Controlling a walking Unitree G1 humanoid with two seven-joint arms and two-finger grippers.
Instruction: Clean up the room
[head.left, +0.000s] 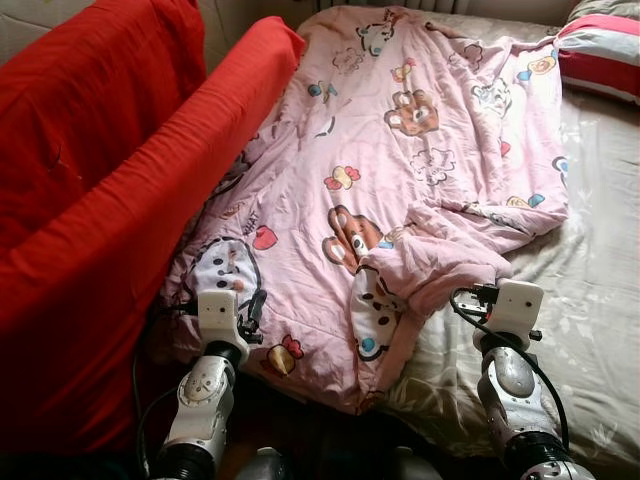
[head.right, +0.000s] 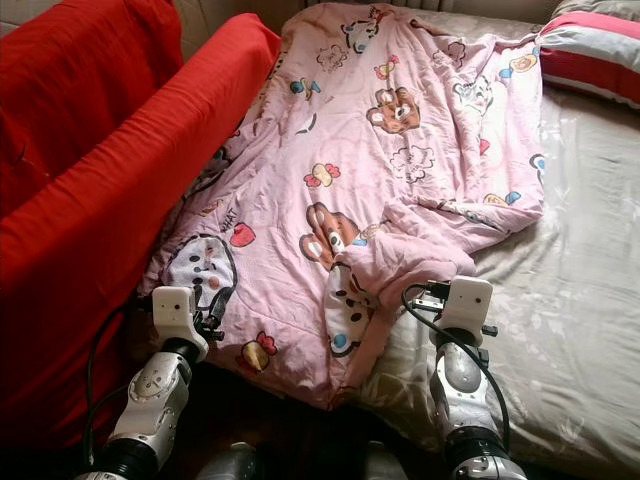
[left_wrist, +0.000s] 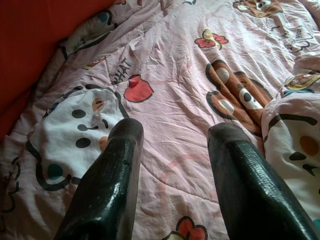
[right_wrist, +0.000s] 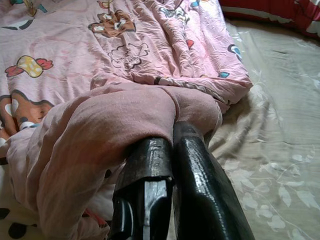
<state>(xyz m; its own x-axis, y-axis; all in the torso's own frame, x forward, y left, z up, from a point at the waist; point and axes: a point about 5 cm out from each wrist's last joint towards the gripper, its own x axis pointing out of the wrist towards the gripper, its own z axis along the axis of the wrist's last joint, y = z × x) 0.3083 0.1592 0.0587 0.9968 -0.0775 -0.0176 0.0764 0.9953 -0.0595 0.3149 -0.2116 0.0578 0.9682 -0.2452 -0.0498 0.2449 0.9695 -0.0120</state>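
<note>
**Quilt corner pinched on the bed**

Pink cartoon-print quilt (head.left: 400, 150) lies spread across the bed, its left edge running up against the red sofa (head.left: 110, 200). The right gripper (right_wrist: 172, 132) has its two black fingers pressed together on a bunched fold of the quilt's near corner, which humps up over the fingertips beside the beige bedsheet (head.left: 590, 260). The left gripper (left_wrist: 170, 132) hangs just above the quilt's near left part, fingers spread wide apart and holding nothing. A red-and-white striped pillow (head.left: 600, 50) sits at the bed's far right.
</note>
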